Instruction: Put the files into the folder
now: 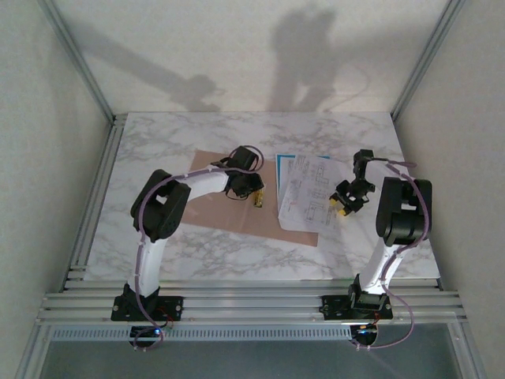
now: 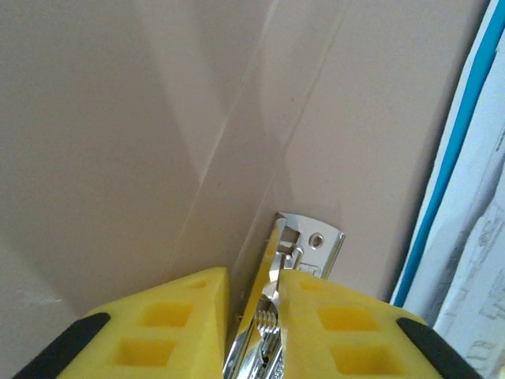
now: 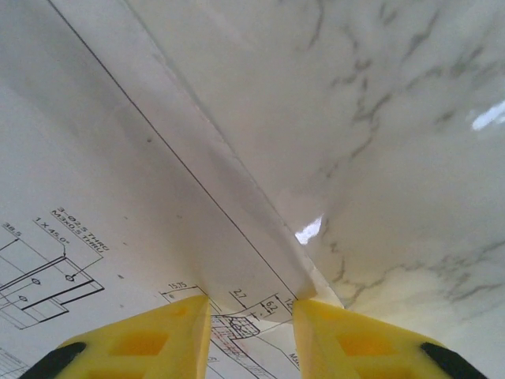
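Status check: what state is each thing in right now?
folder: flat on the table, open, files over its right part.
files: stacked partly on the right side of the folder, corner buckled up.
left gripper: jaws narrow around the metal clip; grip unclear.
metal clip: on the folder, between those jaws.
right gripper: jaws apart around the files' corner; grip unclear.

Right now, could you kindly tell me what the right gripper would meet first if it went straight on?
Probably the edge of the white printed paper sheets, which lies directly ahead of the right gripper, with the white marble table underneath. Depth is hard to judge here.
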`<state>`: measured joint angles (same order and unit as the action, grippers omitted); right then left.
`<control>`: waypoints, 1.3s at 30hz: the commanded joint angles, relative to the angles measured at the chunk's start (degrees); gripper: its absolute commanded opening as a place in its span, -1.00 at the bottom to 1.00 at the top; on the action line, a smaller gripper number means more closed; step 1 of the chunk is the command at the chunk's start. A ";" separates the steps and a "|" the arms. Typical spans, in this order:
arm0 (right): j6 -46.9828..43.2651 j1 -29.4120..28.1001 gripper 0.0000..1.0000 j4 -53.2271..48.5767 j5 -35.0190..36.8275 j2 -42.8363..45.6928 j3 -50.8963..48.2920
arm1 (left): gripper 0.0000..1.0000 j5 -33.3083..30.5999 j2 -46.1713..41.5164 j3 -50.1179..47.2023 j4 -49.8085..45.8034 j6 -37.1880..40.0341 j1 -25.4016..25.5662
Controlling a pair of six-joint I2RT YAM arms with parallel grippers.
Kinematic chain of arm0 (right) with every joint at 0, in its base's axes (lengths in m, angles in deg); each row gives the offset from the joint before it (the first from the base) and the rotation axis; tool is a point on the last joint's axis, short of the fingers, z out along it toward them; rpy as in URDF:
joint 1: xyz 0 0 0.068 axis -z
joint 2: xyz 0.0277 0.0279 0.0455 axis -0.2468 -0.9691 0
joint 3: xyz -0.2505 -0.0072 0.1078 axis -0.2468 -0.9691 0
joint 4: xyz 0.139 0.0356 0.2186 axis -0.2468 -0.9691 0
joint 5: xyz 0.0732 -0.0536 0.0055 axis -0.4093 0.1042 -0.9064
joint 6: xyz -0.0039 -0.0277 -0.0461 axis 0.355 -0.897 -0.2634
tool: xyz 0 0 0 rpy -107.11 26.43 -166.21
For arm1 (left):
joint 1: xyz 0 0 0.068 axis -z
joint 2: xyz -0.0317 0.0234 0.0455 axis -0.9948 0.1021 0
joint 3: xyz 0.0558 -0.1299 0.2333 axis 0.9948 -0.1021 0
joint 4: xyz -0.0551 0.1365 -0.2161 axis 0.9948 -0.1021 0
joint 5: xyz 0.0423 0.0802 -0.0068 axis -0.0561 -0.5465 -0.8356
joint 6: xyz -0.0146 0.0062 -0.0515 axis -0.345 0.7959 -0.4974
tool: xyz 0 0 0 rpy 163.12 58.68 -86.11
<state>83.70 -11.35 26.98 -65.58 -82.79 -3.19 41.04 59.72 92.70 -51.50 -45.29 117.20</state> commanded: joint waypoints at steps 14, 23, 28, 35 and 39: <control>3.63 -0.65 -0.21 -4.13 -1.96 6.76 -1.16 | -0.66 3.82 -5.86 -12.12 7.28 -16.52 0.86; 1.44 -0.61 -0.11 -4.33 -0.81 8.82 -0.88 | -0.64 3.41 -5.29 -9.62 6.59 -15.87 0.70; 0.72 -0.60 -0.12 -3.20 -1.41 9.59 -0.76 | -0.31 0.34 -7.07 -5.92 1.80 -11.53 0.78; 0.49 -1.35 -0.27 -0.86 -3.18 8.76 -1.62 | 0.08 -2.17 -8.96 -0.97 -2.51 -4.76 1.89; 0.87 -1.49 -0.43 0.00 -3.84 6.74 -1.21 | -0.01 2.43 -4.43 5.52 -1.78 0.94 4.27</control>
<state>84.72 -12.57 26.63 -68.16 -74.57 -4.79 40.87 53.25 93.62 -52.33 -50.17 119.40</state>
